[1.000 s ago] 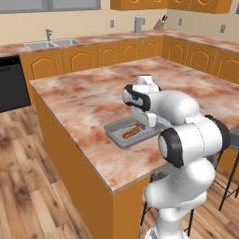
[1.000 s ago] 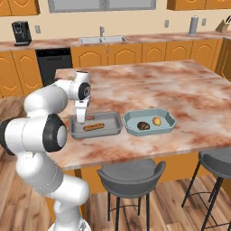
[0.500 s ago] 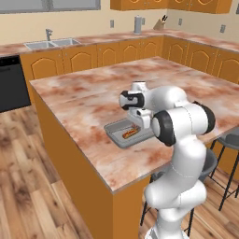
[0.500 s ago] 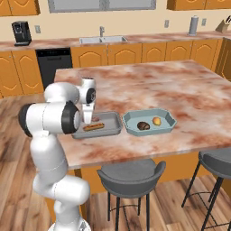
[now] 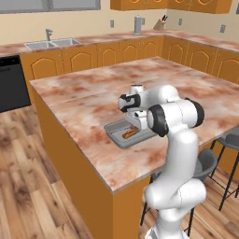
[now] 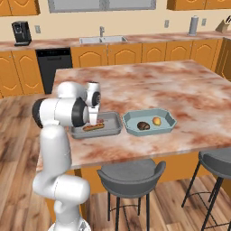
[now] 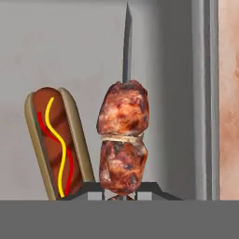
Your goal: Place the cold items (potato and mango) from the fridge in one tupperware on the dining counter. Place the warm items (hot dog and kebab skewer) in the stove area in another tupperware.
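My gripper [image 7: 122, 191] is shut on the kebab skewer [image 7: 122, 140], two brown meat chunks on a metal spike, and holds it low over the grey tupperware [image 7: 163, 70]. The hot dog [image 7: 56, 140] lies in that tupperware, right beside the skewer. From the base views the gripper [image 5: 136, 122] [image 6: 94, 119] points down into the grey tupperware [image 5: 112, 128] [image 6: 115, 118] near the hot dog [image 5: 129, 134] [image 6: 94, 127]. A teal tupperware [image 6: 169, 122] to its right holds the dark potato [image 6: 143, 126] and the yellow mango [image 6: 156, 121].
Both containers sit near the front edge of the marble dining counter [image 6: 180, 90]. Dark stools [image 6: 131, 178] [image 6: 221, 162] stand below that edge. A back counter with a sink [image 6: 101, 39] and a coffee machine [image 6: 21, 32] runs along the far wall.
The arm has folded in over the counter. The hand stays above the grey tupperware and has come down a little with the kebab skewer in it.
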Robot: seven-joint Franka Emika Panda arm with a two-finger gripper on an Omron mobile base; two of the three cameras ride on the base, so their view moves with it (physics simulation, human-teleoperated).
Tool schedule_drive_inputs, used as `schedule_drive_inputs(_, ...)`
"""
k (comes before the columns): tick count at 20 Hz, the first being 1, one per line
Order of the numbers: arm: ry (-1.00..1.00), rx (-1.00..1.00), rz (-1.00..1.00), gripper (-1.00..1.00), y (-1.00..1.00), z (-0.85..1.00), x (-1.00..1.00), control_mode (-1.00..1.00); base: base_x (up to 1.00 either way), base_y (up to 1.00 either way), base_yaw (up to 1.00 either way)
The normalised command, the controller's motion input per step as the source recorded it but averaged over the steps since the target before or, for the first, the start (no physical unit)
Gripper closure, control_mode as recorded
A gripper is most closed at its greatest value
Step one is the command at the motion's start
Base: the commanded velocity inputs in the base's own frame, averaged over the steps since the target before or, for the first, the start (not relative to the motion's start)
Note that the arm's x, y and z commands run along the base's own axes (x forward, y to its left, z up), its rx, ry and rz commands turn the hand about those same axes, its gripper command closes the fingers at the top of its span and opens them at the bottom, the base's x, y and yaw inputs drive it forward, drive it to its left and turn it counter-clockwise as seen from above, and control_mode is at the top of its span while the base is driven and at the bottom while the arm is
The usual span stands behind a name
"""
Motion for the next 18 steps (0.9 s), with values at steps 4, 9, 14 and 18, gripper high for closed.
schedule_drive_inputs(4,0.0,0.0,0.0,1.0,-0.17,-0.22,0.5,-1.0,0.0,0.0,0.0)
schedule_drive_inputs(9,0.0,0.0,0.0,1.0,-0.07,-0.28,0.47,-1.0,0.0,0.0,0.0)
schedule_drive_inputs(14,0.0,0.0,0.0,1.0,0.0,-0.31,0.22,-1.0,0.0,0.0,0.0)
schedule_drive_inputs(18,0.0,0.0,0.0,1.0,0.0,-0.25,-0.01,-1.0,0.0,0.0,0.0)
